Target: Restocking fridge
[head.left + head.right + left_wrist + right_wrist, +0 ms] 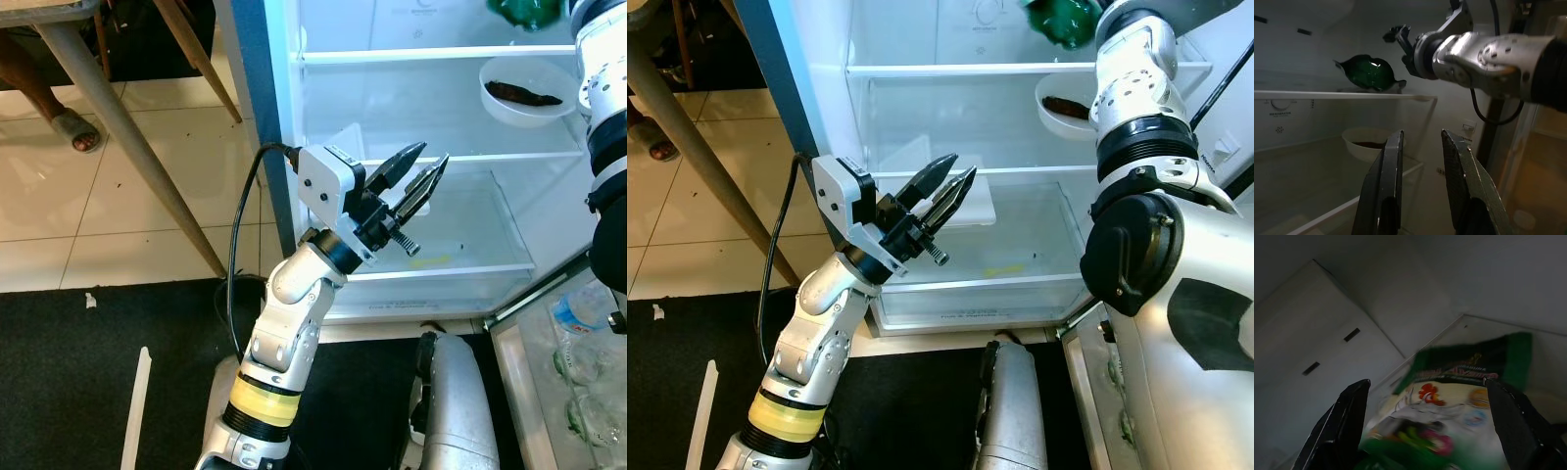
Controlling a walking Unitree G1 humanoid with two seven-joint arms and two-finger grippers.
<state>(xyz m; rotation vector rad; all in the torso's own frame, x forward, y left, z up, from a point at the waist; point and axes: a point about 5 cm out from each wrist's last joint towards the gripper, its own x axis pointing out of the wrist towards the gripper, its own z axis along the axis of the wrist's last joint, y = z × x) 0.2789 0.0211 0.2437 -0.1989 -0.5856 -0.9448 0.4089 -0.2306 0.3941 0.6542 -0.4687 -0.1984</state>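
The open fridge (294, 147) frames everything. On its upper glass shelf (1342, 94) lies the green food packet (1369, 73), with the right gripper (1425, 431) spread wide around it. A white bowl (524, 90) sits one shelf below. The left gripper (416, 181), narrowly parted and empty, hovers before the fridge's crisper. Best to withdraw the right straight back (fingers wide), avoiding dragging the packet.

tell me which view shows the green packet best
The right wrist view: the green packet sits between the right hand's spread fingers, its printed label visible though blurred. The left wrist view shows it dark on the top shelf; both eye views catch just its edge.
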